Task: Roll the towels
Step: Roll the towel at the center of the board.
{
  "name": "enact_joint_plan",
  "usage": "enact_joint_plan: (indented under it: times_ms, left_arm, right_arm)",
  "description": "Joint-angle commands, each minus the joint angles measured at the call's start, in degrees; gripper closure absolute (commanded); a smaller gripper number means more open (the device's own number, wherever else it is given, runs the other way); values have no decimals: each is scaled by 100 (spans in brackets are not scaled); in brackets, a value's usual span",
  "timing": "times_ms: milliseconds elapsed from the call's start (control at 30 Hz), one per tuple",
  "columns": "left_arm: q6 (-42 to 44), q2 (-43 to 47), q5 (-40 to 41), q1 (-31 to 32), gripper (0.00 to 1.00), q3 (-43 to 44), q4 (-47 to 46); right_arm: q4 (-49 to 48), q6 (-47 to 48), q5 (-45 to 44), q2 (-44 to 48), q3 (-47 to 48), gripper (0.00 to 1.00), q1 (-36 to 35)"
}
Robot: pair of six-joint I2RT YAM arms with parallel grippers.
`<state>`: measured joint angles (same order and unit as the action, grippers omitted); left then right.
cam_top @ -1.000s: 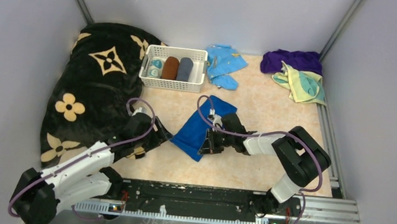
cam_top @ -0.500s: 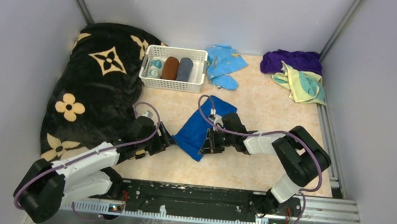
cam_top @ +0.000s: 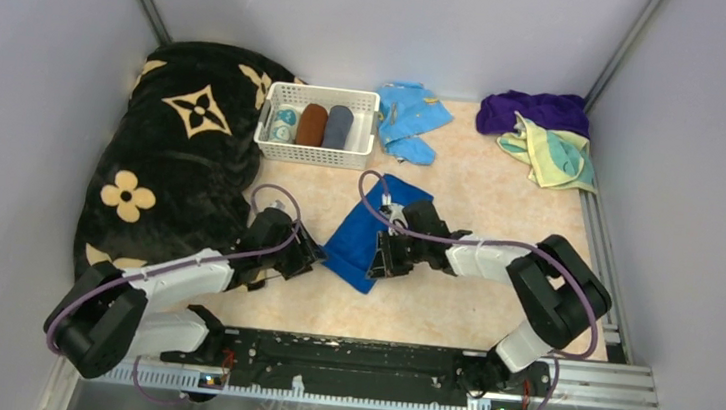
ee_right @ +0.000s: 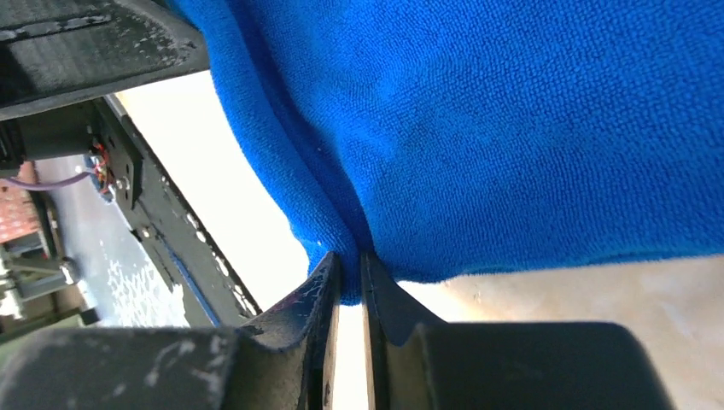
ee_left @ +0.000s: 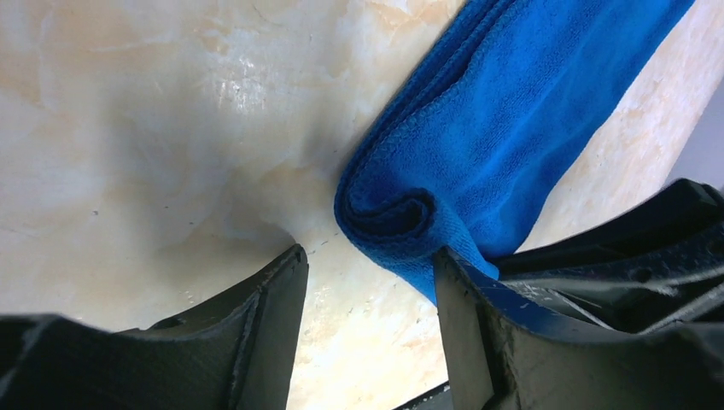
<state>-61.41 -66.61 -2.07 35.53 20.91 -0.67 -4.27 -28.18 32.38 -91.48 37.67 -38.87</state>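
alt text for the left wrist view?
A folded blue towel, its near end curled into a small roll, lies on a marbled beige table. The open left claw sits just short of that roll, one finger at the towel's edge.

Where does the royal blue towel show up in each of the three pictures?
Top external: blue towel lies mid-table, below the white basket.
Left wrist: towel runs from centre to top right, folded end nearest.
Right wrist: towel fills the upper picture.
Shared landmark: the beige marbled tabletop beneath it, in all three.
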Motion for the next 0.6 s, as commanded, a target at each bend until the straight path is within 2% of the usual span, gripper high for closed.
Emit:
enact_joint_plan:
  times_ms: [0,133,267,433,567]
  left_arm:
    - [-67,-331,223,16,39,130,291]
    - [-14,-583,153,16,40,207,347]
    - [-51,-682,141,16,43,205,446]
    - [-119,-606,203,17,46,139,649]
    - [-85,-637,270,21,46,178,751]
  right_arm:
    - [796,750,-638,687,503,81,-228]
    - [1444,1326,-1760,1204,821,69,-775]
    - [1566,1785,-2423,1418,1026,60,-1319]
    - [1445,2340,-3042,1235,1219,52,-2068]
    - [1192,2622,-3526,839,1329,49,-2438]
